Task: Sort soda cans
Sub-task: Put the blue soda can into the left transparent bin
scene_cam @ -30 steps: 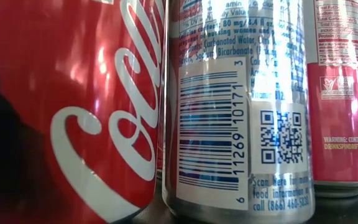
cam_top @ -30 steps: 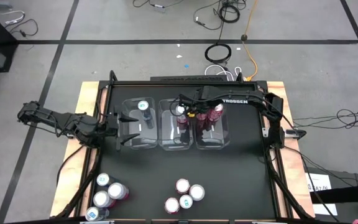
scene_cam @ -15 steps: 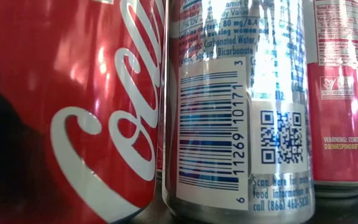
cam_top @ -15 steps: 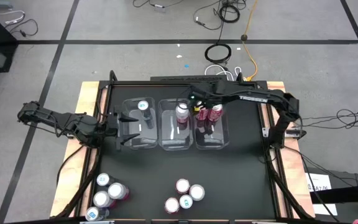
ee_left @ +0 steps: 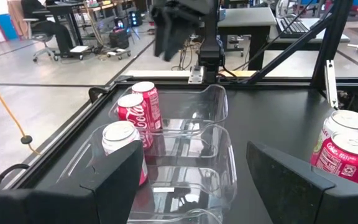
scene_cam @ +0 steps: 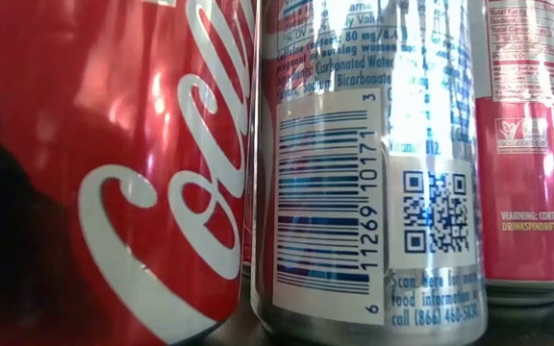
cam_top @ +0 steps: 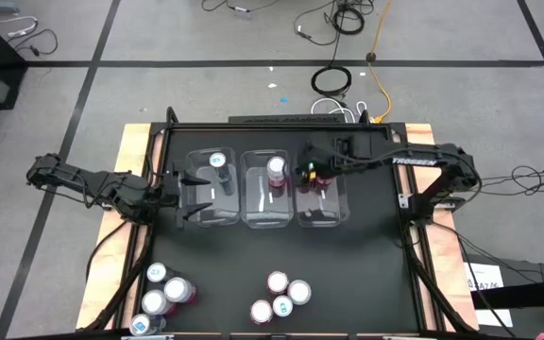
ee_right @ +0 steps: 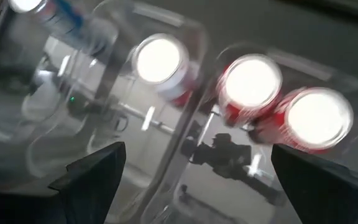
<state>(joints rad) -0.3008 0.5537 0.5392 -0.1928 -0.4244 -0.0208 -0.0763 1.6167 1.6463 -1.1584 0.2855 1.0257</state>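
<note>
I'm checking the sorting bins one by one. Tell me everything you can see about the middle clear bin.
The middle clear bin is a see-through plastic rectangular tub with rounded corners and glossy walls, upright on the black tabletop. It sits between two matching bins, close beside each; whether they touch cannot be told. Inside stands one upright pink-and-white can with a silver top, near the far end; the rest of its floor is bare. Neither end effector touches it: the right end effector hovers open just past its right edge.

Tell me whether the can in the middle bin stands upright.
Upright: the pink-and-white can in the middle bin shows its round silver top from above.
</note>
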